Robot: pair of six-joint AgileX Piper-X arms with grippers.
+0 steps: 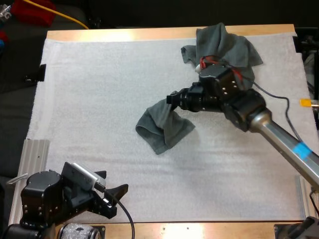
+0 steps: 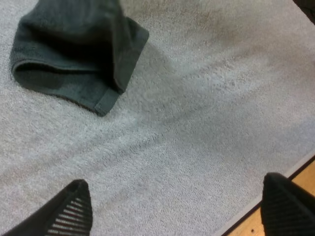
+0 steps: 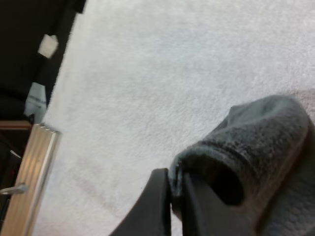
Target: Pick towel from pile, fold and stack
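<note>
Towel (image 1: 160,128) at middle of mat (image 1: 99,99), well apart from pile (image 1: 227,45) | right gripper (image 1: 172,98) pinching its edge | left gripper (image 1: 112,183) spread, unloaded, near corner | hold your pinch firm; lay towel flat before folding.

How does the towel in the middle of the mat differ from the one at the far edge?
The middle towel is pinched at one edge by the right gripper; the far towel lies untouched. The middle towel droops doubled over, its lower end on the mat; the far towel sits bunched in a heap. Both are dark grey-green.
</note>
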